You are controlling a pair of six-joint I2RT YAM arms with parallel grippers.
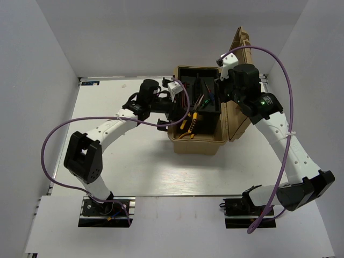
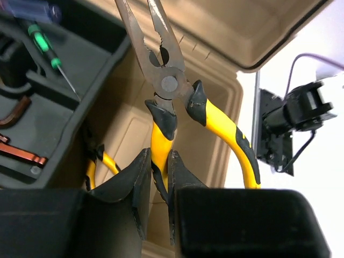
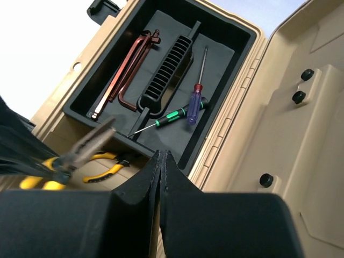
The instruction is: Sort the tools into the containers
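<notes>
Left gripper [image 2: 160,199] fills my near view, jaws narrow, pinching one yellow grip of pliers [image 2: 168,83], steel nose pointing away, inside the open tan toolbox [image 2: 129,134]. 2nd pliers [image 3: 105,171] lie in its bottom. Hex keys [image 3: 126,70] & screwdrivers [image 3: 192,102] in black tray [image 3: 220,51]. Right gripper [image 3: 161,164] pressed together, empty, above box.

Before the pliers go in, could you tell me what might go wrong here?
The left gripper pinches only one handle of the pliers, so they may swivel or slip. Their nose sits near the black tray and might snag it. The right gripper, shut, hangs close by; the arms could bump.
</notes>
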